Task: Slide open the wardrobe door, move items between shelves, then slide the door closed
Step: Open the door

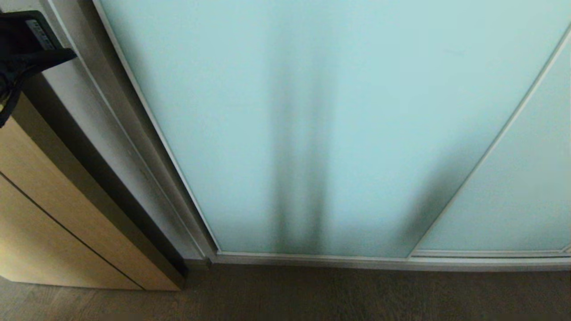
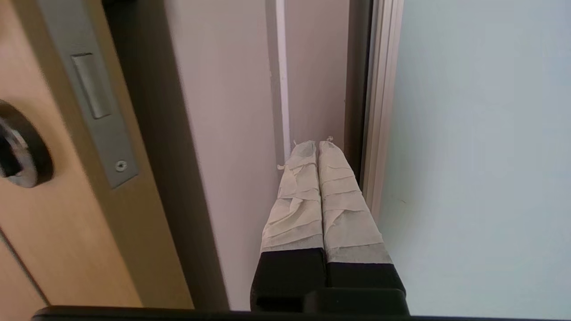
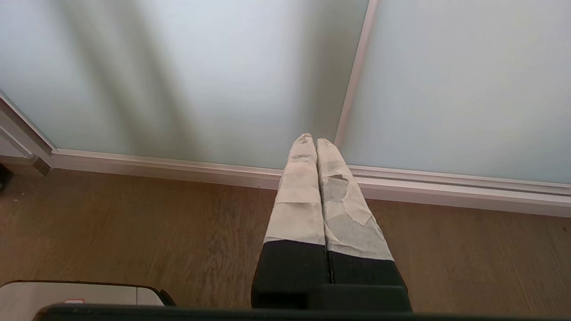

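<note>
The left gripper (image 2: 317,145) is pressed closed beside the sliding wardrobe door (image 2: 482,156). Only its wrist view shows that. The right gripper (image 3: 316,139) is closed too, empty.

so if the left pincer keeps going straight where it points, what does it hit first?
Probably the pale wall strip just left of the sliding door's silver frame. The shut left pincer aims there, tips already close; depth is unclear.

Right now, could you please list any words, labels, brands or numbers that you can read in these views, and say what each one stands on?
No text can be read.
Left arm, head view: a small pale strip that may be a label, too blurred to read.
Red-marked sticker on the pale robot part, right wrist view: too small to read.
Sliding wardrobe door, wood-grain door and its latch plate: no writing.
</note>
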Controlling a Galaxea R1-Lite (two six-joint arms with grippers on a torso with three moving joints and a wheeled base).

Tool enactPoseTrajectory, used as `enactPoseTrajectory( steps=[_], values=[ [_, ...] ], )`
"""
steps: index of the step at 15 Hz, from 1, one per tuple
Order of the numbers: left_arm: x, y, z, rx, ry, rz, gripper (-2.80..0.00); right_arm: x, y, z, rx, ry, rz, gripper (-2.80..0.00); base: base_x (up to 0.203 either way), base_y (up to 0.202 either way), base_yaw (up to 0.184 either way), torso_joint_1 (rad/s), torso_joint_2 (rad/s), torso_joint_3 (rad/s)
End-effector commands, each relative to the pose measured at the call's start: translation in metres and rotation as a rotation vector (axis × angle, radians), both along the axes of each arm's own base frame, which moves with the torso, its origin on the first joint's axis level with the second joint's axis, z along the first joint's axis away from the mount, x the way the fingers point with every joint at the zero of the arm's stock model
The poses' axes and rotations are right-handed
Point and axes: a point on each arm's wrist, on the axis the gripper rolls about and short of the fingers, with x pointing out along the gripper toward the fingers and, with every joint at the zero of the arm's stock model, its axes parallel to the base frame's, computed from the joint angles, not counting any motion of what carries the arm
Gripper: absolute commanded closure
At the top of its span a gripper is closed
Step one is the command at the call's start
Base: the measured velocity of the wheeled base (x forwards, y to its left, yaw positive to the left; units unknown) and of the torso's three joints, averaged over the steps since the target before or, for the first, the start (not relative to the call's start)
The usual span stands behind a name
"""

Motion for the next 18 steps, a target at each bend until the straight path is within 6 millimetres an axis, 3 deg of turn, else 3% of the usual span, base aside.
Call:
enactPoseTrajectory(
  steps=[1,13,18],
  values=[
    [0.008,0.0,-0.003,-0.001,0.009,0.004,0.0,0.0,0.0,0.0,-0.001,-0.001,0.0,0.0,0.0,0.0,0.0,0.0,0.0,0.0],
    [0.044,0.001,-0.014,-0.038,0.04,-0.012,0.0,0.0,0.0,0.0,-0.001,-0.001,0.001,0.0,0.0,0.0,0.0,0.0,0.0,0.0],
    [0.045,-0.001,-0.013,-0.037,0.034,-0.034,0.0,0.0,0.0,0.0,-0.001,-0.001,0.0,0.0,0.0,0.0,0.0,0.0,0.0,0.0]
  ],
)
